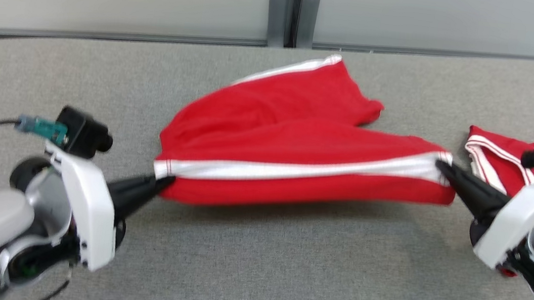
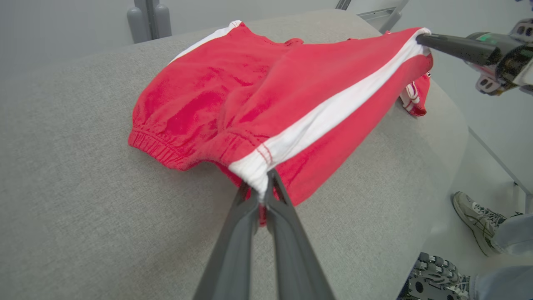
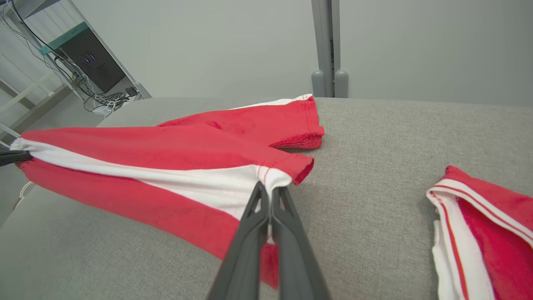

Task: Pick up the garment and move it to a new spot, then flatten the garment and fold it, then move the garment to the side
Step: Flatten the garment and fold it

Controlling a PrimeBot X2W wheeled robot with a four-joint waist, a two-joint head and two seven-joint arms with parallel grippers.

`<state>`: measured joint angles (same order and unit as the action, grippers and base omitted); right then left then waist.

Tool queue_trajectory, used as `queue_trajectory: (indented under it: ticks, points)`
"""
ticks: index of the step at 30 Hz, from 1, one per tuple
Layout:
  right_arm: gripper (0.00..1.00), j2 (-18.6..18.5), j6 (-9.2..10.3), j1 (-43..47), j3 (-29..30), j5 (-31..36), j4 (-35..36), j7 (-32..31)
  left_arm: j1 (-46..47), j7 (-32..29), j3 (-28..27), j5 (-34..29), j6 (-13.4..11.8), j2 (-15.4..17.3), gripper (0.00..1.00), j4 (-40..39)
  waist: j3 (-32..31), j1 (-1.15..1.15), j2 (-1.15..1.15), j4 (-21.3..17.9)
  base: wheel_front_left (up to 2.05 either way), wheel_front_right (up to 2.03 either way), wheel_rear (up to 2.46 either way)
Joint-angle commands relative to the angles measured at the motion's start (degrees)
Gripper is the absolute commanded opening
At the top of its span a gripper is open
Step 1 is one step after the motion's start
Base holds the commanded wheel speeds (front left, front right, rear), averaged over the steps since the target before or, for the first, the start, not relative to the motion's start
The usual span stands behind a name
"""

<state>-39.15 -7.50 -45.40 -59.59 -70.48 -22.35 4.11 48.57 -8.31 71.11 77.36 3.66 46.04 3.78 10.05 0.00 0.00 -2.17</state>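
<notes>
Jaws of left gripper [image 1: 163,182] and right gripper [image 1: 441,167] pinch red shorts [image 1: 298,143] taut, centre frame; flattening apparently underway, folding outstanding.

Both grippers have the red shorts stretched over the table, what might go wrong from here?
The left gripper pinches only the waistband end of the white stripe and the right gripper only the leg hem, so the shorts may slip free if pulled tighter. The far leg lies rumpled on the table and may fold crooked. The other red garment lies close to the right gripper and might get snagged.
</notes>
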Motion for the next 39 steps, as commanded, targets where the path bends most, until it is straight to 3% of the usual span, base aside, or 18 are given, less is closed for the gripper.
queue_trajectory:
  ticks: [1, 9, 15, 21, 28, 39]
  points:
    - [0.0, -1.6, 0.0, 2.7, 0.4, -0.9, 1.1, -0.8, -2.8, 0.2, 0.0, 1.8, -1.1, 1.8, 0.0, -3.2, -2.9, 0.0, 0.0, -0.5, 0.0, 0.0, 0.0]
    - [0.0, -7.8, 0.01, 13.0, 3.6, -2.2, 10.8, -5.2, -13.5, 2.0, 0.9, 4.8, -8.9, 10.1, 0.0, -20.7, -4.7, 0.0, 0.0, -1.7, 0.0, 0.0, 0.0]
    - [0.0, -10.8, 0.0, 18.3, 9.6, -1.2, 17.0, -10.6, -15.8, 1.3, 1.2, 4.2, -12.3, 11.5, 0.0, -27.1, -3.3, 0.0, 0.0, -0.8, 0.0, 0.0, 0.0]
    - [0.0, -9.9, 0.0, 18.3, 14.3, -0.6, 17.6, -17.3, -13.0, -0.5, -0.3, 6.4, -10.5, 10.7, 0.0, -26.9, -2.0, 0.0, 0.0, 0.6, 0.0, 0.0, 0.0]
    - [0.0, -7.6, 0.0, 13.6, 22.3, 0.7, 16.1, -27.2, -7.4, -3.8, -3.6, 9.1, -6.3, 9.3, 0.0, -23.0, 4.5, 0.0, 0.0, 3.4, 0.0, 0.0, 0.0]
    - [0.0, -0.8, 0.0, 2.7, 30.6, 9.9, 14.2, -39.6, 0.4, -6.1, -6.0, 7.5, -1.5, 3.7, 0.0, -14.5, 14.8, 0.0, 0.0, 7.9, 0.0, 0.0, 0.0]
